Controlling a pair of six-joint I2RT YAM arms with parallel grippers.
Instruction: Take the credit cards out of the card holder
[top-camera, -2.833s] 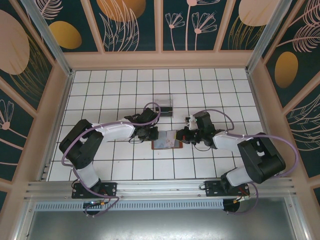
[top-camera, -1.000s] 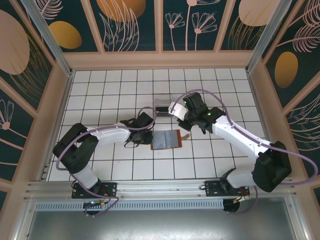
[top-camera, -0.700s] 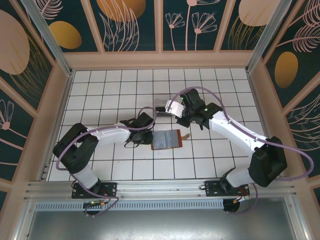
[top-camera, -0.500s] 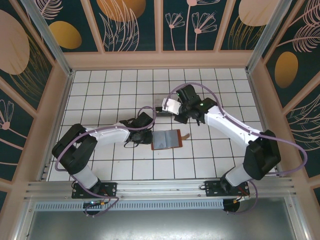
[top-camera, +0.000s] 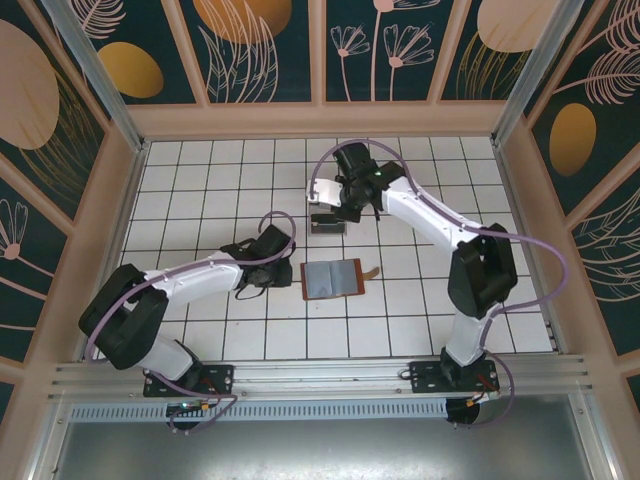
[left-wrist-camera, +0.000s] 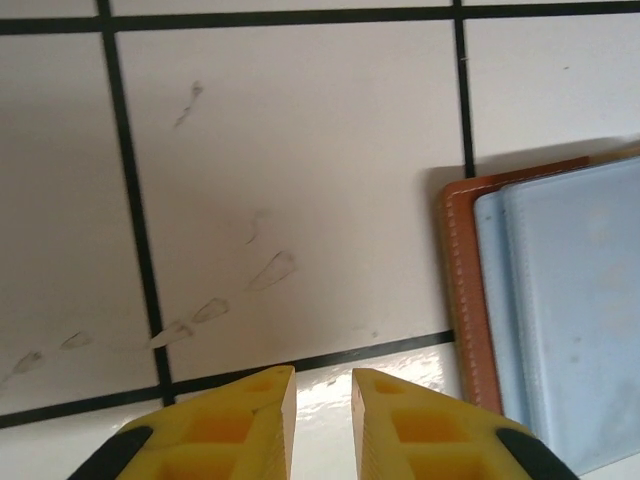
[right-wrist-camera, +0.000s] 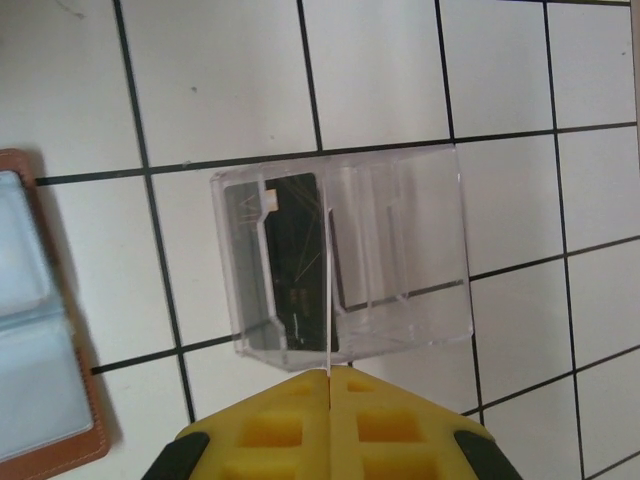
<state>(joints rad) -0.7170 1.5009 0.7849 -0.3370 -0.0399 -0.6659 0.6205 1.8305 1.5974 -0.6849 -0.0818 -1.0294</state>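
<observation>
The credit cards (right-wrist-camera: 293, 270) are judged light, thin, stiff and slick. They lie too flat to be pinched from above and are best taken by a protruding short edge, or slid out of a sleeve first. A dark one is seen standing inside the clear plastic stand (right-wrist-camera: 400, 250), toward its 6 o'clock side.

The right gripper (right-wrist-camera: 328, 385) is closed tight over the stand. A thin edge-on sliver runs from its fingertips toward 12 o'clock, taken to be a pale card (top-camera: 321, 197) pinched there.

The card holder (top-camera: 332, 278) lies opened flat near the table's middle, with the stand just beyond it at 12 o'clock. Its grey-blue sleeves face up, and the brown tab sticks out at 3 o'clock. Whether cards are left in the sleeves cannot be told. The leather is judged soft and likely to slide or lift when a card is pulled, so it should be pinned down.

The left gripper (left-wrist-camera: 322, 385) is held low at 9 o'clock of the holder, its fingers parted by a narrow gap with nothing between them.
</observation>
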